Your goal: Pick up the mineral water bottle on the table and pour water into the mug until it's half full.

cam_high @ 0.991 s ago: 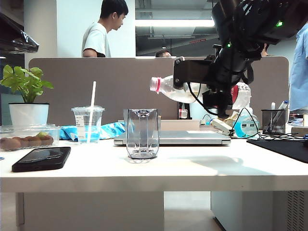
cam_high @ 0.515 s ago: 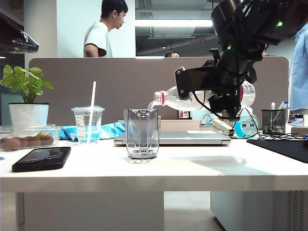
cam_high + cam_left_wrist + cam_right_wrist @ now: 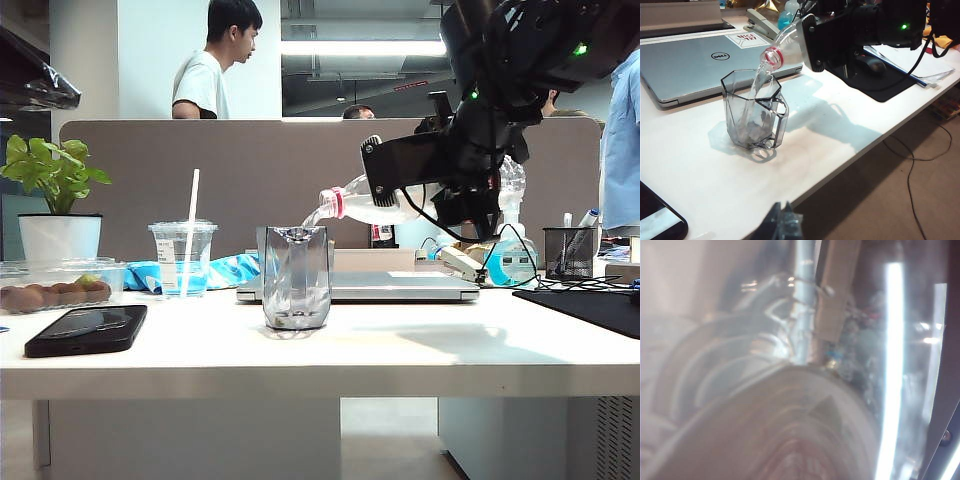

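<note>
The pour is under way. The mineral water bottle [image 3: 400,205] is gripped round its body by the right pincer [image 3: 440,180] and held in the air above the table [image 3: 400,350], behind the mug and toward the table's right side. The mug [image 3: 294,277] stands near the middle of the table, in front of a closed laptop [image 3: 690,65].

To do this step well, the bottle's mouth should be kept just over the mug's rim so that the water [image 3: 754,95] lands inside, as the left wrist view shows it doing. The tilt is best held modest so the stream stays thin, and the level should be watched; it appears low, so the bottle should be righted only once the halfway mark is judged reached.

The bottle's long axis lies nearly level, running along the table's width, with the red-ringed neck pointing toward the mug and dipped slightly below the base.

The left pincer [image 3: 782,225] is held in the air toward the table's left side, away from the mug; whether it is open cannot be told.
</note>
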Tool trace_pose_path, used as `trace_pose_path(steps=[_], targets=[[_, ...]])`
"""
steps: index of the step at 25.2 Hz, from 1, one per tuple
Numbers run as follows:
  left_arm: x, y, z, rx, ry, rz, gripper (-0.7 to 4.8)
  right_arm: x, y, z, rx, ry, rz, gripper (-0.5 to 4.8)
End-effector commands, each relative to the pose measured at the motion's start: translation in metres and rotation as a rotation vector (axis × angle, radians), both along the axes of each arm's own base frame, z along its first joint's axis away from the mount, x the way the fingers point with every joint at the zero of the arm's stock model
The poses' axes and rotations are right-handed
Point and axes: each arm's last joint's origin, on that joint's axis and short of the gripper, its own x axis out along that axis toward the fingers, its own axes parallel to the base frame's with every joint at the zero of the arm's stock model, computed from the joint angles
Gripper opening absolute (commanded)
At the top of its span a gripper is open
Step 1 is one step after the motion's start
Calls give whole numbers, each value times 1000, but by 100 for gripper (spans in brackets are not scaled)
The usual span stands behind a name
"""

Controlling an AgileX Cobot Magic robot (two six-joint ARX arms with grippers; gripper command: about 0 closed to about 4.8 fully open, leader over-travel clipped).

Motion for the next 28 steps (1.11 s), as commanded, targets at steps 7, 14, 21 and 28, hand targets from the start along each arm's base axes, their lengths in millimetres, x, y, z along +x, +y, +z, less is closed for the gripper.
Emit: trace_pose_path(steps=[7,14,21,28], targets=[[0,0,2,-3,-10,-4,-3,1,1,12,23,-69,3,265],[0,0,2,-3,-10,-4,-3,2,1,15,9,-105,12,265],[0,0,2,-3,-10,-4,-3,2,2,16,-7,-113,17,265],[0,0,2,-3,-10,-4,-3,2,2,17,-7,-125,18,264]])
